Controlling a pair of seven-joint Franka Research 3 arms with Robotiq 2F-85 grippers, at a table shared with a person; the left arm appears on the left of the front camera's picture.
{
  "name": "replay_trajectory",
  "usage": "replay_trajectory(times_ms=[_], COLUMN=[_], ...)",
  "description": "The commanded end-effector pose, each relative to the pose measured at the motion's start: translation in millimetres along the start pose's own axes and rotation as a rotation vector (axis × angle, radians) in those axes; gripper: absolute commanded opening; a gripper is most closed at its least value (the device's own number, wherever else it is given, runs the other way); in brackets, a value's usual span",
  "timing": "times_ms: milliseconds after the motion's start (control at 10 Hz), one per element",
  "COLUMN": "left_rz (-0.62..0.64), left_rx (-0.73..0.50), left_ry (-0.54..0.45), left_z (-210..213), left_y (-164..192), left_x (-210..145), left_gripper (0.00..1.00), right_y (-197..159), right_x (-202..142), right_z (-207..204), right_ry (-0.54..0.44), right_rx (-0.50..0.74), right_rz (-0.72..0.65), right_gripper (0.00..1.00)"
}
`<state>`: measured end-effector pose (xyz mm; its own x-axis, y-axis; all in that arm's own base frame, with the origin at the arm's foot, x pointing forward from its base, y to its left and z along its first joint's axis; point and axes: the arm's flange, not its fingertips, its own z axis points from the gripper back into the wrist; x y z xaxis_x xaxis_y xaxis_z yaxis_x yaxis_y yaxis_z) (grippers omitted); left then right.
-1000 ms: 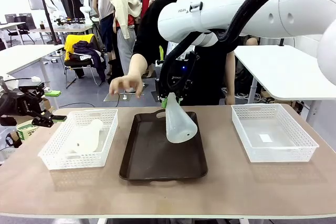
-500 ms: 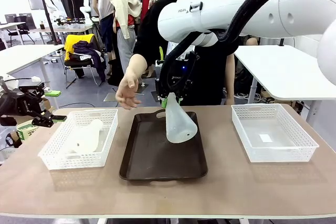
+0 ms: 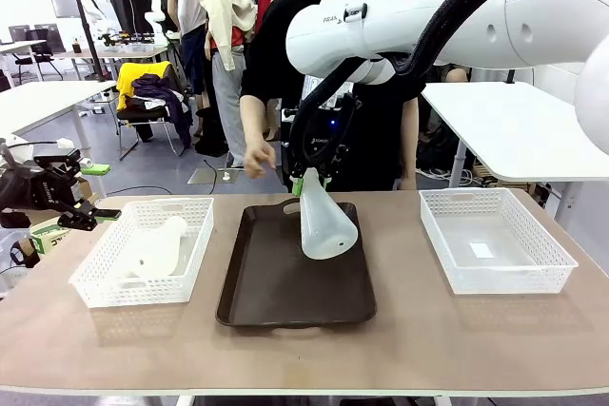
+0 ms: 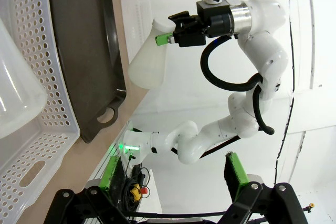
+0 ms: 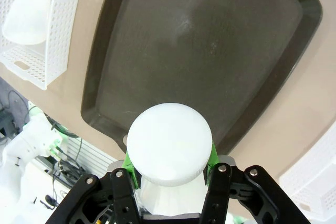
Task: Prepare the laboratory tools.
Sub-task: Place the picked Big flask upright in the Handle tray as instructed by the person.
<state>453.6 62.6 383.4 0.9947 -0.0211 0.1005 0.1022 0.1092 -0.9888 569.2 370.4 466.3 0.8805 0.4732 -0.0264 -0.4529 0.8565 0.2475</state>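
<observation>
A frosted-white conical flask [image 3: 326, 223] hangs tilted over the far end of the dark tray [image 3: 285, 282]. My right gripper [image 3: 309, 174] is shut on its narrow neck. From the right wrist view the flask's round neck end shows between the green pads [image 5: 129, 174]. A second flask [image 3: 157, 249] lies on its side in the left white basket [image 3: 105, 287]. My left gripper [image 3: 95, 215] hovers open off the table's left edge, empty. Its wrist view shows that flask [image 4: 16, 98] and the held one [image 4: 148, 61].
Another white basket [image 3: 495, 273] stands on the right with a small paper slip inside. A person stands at the far side, one hand [image 3: 257, 157] raised just behind the tray's far left corner. Bare tabletop runs along the front edge.
The person's hand has drawn back from over the left basket side toward their body. Both arms and the held flask have stayed still.
</observation>
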Motion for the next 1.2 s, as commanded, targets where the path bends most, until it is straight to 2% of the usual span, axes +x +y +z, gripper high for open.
replay_trajectory(times_ms=[0,400,700,1000,1100], left_rz=[-0.003,-0.003,-0.003,-0.003,-0.003], left_rx=[-0.003,-0.003,-0.003,-0.003,-0.003], left_ry=[-0.002,-0.002,-0.002,-0.002,-0.002], left_z=[1.7,1.7,1.7,1.7,1.7], left_y=[-1.7,-1.7,-1.7,-1.7,-1.7], left_x=[-0.5,-0.5,-0.5,-0.5,-0.5], left_gripper=[1.00,1.00,1.00,1.00,1.00], right_y=[0.8,-10.7,-30.4,-44.4,-47.1], right_x=[-5.7,-11.6,-11.5,-8.0,-5.2], right_z=[14.8,36.0,35.7,21.8,14.8], right_ry=[-0.054,-0.229,-0.383,-0.456,-0.434], right_rx=[0.051,0.207,0.367,0.468,0.460], right_rz=[0.086,0.318,0.612,0.875,0.957], right_gripper=[0.00,0.00,0.00,0.00,0.00])
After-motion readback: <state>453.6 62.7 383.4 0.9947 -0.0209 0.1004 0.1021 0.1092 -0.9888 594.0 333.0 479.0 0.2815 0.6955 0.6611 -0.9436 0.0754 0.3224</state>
